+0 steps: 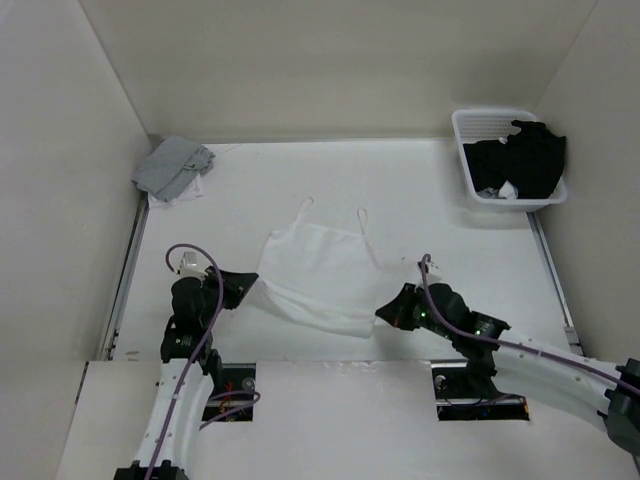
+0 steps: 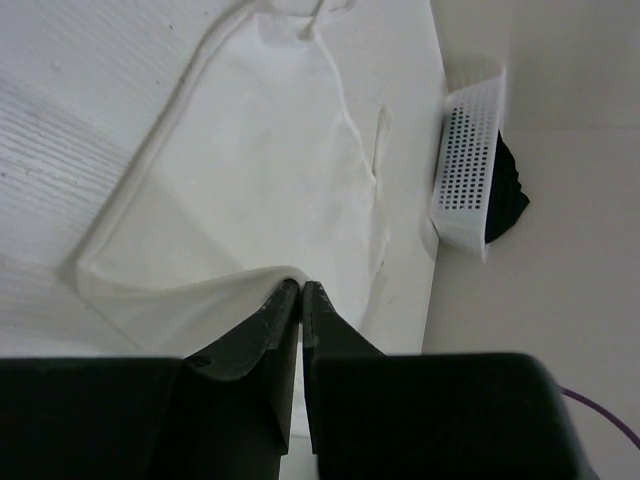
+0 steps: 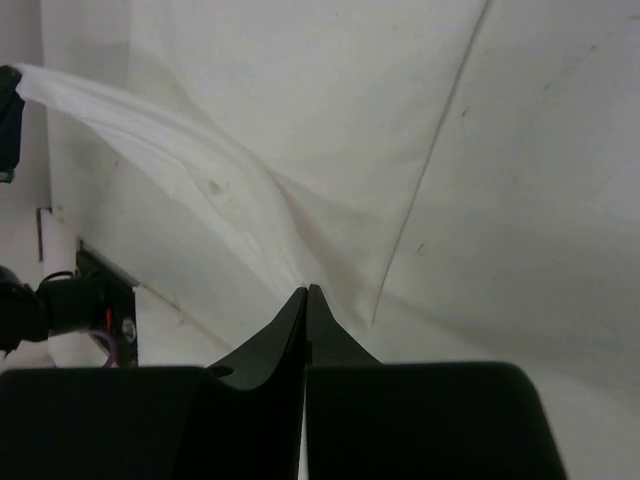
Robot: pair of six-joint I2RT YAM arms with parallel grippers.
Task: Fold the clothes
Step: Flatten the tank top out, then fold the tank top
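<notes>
In the top view, the white garment (image 1: pixel 318 270) lies spread in the middle of the table (image 1: pixel 450 235), with its two thin strings (image 1: pixel 362 216) pointing toward the far wall. Its near hem is lifted off the surface at both corners. The left gripper (image 1: pixel 252 287) is closed on the near left corner and the right gripper (image 1: pixel 384 311) is closed on the near right corner, so the hem hangs between them. A grey garment (image 1: pixel 175 165) sits folded in the far left corner. A white basket (image 1: pixel 468 150) stands in the far right corner with a black garment (image 1: pixel 525 160) in it, well apart from the white one.

In the left wrist view, the two dark fingers are pressed together with a fold of the white hem pinched at their tips. The rest of the cloth stretches away flat, with one string running along its right side. The perforated basket and a bit of black fabric show at the right.

In the right wrist view, the fingers meet with no gap and clamp the fabric edge. From there the cloth rises in a taut ridge toward the upper left, where the left gripper holds the other corner.
</notes>
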